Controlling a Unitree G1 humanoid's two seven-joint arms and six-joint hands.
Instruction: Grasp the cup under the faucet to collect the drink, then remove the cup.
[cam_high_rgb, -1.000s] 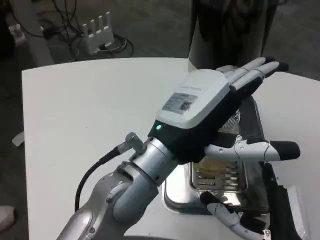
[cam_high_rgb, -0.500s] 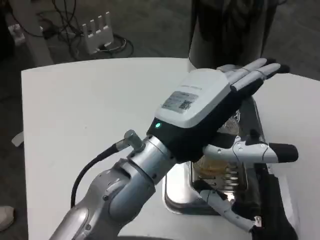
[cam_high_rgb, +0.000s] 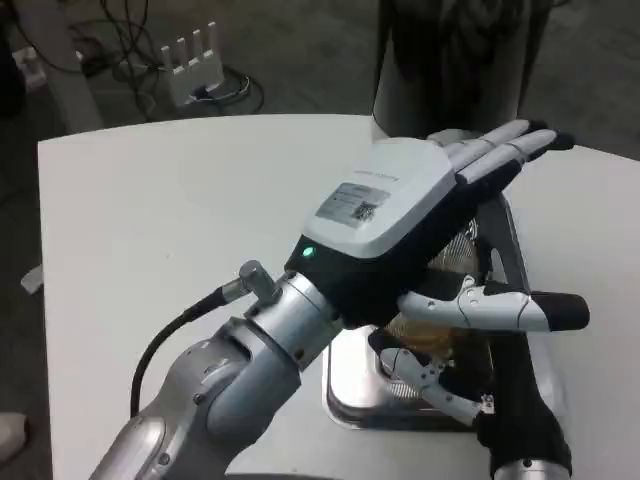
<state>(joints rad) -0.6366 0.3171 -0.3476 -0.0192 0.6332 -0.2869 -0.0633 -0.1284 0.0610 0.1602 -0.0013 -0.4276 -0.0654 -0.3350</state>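
The cup (cam_high_rgb: 440, 335), amber-coloured, is seen beneath the left hand (cam_high_rgb: 415, 215), on the steel drip tray (cam_high_rgb: 350, 385) below the dispenser (cam_high_rgb: 450, 60). The left hand is held spread, gripping nothing. The right hand (cam_high_rgb: 470, 385) is seen below it, beside the cup; its grip cannot be judged. Collection and removal appear outstanding.

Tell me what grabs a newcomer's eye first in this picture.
The left hand dominates the centre, its white back with a label and a green light, fingers stretched out flat over the metal drip tray. At lower right the right hand reaches in over that tray. Behind them, at the white table's far edge, stands the dark drink dispenser.
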